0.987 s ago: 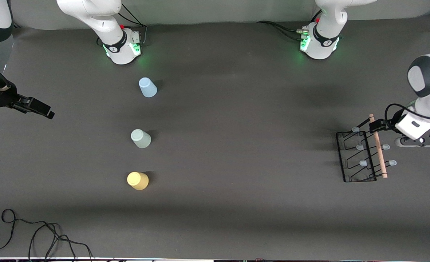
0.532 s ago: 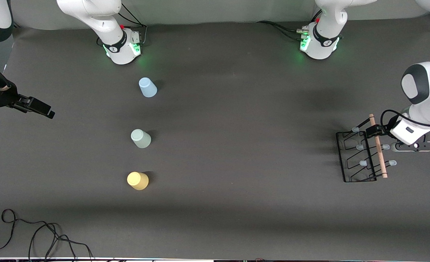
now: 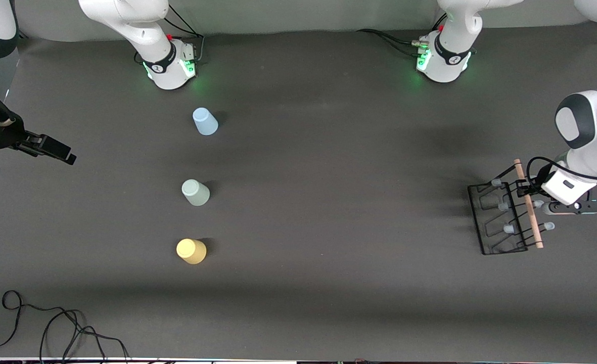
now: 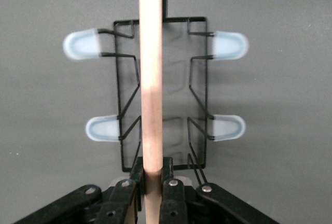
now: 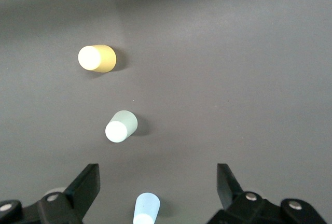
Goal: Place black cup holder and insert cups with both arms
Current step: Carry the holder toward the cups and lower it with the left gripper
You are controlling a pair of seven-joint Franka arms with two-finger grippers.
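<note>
The black cup holder (image 3: 498, 218) stands at the left arm's end of the table, slightly skewed. My left gripper (image 3: 524, 191) is shut on one end of its wooden rod handle (image 4: 151, 79), and in the left wrist view both fingers of the left gripper (image 4: 153, 176) press the rod. Three cups stand upside down in a row toward the right arm's end: blue (image 3: 204, 122), grey-green (image 3: 195, 192) and yellow (image 3: 191, 251). My right gripper (image 3: 55, 151) waits open in the air over the table's edge at that end. Between the fingers of the right gripper (image 5: 158, 172) the blue cup shows on the dark mat well below.
Both arm bases (image 3: 169, 65) (image 3: 442, 60) stand along the table edge farthest from the front camera. A loose black cable (image 3: 50, 328) lies at the near corner at the right arm's end. Dark mat (image 3: 338, 202) stretches between the cups and the holder.
The left gripper has dropped a little and shut on the rod handle. The holder has turned slightly with it. The right arm and the cups have not moved.
</note>
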